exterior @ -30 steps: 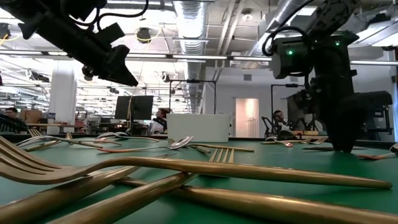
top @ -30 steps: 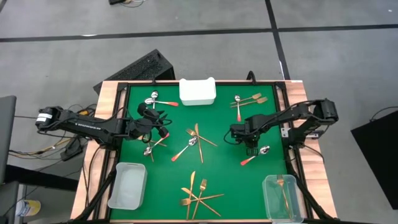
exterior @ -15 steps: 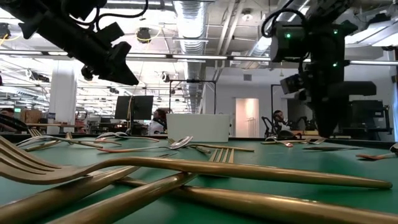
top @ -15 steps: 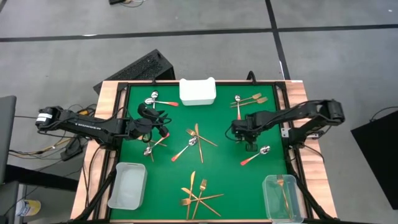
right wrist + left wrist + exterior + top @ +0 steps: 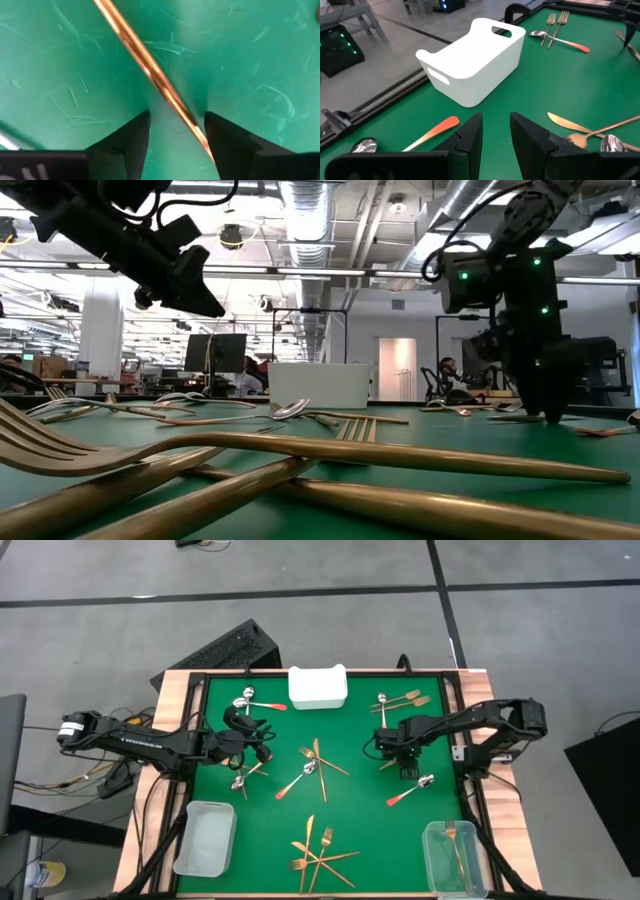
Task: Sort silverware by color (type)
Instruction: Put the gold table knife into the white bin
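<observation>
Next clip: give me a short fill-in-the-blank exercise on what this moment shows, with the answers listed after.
1. The right pincer straddles a slim ____-coloured utensil handle lying on the green table mat.
2. The clear plastic bin at the mat's front right corner holds a single gold ____.
3. The other clear plastic bin, at the front left corner, holds ____ silverware.
4. The left pincer faces a ____ rectangular plastic tub.

Missing words: copper; fork; no; white
</observation>
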Robot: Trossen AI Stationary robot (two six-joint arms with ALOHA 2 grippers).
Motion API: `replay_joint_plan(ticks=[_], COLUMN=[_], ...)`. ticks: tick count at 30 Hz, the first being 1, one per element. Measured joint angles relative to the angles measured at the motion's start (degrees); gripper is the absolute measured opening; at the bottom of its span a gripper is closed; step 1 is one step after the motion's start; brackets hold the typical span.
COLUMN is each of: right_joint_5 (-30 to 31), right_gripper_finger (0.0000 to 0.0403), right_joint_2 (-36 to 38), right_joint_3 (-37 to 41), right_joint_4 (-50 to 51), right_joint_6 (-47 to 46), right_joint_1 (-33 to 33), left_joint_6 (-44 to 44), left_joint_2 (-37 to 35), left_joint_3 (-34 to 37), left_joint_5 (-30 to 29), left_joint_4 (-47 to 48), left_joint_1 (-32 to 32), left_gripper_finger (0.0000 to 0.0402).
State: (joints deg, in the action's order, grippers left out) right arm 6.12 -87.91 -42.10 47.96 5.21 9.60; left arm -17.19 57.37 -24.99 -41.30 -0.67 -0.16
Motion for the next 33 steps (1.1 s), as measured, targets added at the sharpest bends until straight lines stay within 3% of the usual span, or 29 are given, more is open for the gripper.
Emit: replay_joint_plan(ticks=[3, 8, 10, 14, 21, 27, 33], right_joint_5=[-0.93, -2.97, -4.40, -5.46, -8.37, -9.70, -9.01], right_gripper_finger=[0.0165, 0.0047, 0.0018, 0.0024, 0.0008, 0.0008, 0.0038], right_joint_2=[-1.42, -1.60, -1.23, 0.39, 8.32, 12.71, 12.76], right_joint_3=[-0.03, -0.01, -0.22, -1.20, -2.12, -1.58, -1.54], right_joint_4=[-0.18, -0.87, -0.94, -1.12, -12.30, -29.96, -26.06], right_joint_6=[0.69, 1.77, 1.65, -0.98, -4.92, -8.25, -13.06], right_joint_1=[0.38, 0.95, 1.44, 1.52, 1.65, 1.68, 2.56], left_joint_6=[1.62, 0.55, 0.44, 0.37, 1.80, 5.72, 6.69], left_joint_2=[0.00, 0.01, 0.01, -0.01, 0.01, 1.32, 6.12], left_joint_3=[0.00, 0.00, 0.00, 0.00, 0.00, 0.00, 0.00], left_joint_5=[-0.01, 0.17, 1.25, 3.46, 9.02, 11.78, 14.50], left_joint_4=[-0.06, -0.04, -0.04, -0.21, -5.67, -12.64, -15.58], left_joint_1=[0.04, 0.04, 0.04, 0.04, 0.04, 0.04, 0.02], left_gripper_finger=[0.0088, 0.0088, 0.0088, 0.0088, 0.0088, 0.0088, 0.0088])
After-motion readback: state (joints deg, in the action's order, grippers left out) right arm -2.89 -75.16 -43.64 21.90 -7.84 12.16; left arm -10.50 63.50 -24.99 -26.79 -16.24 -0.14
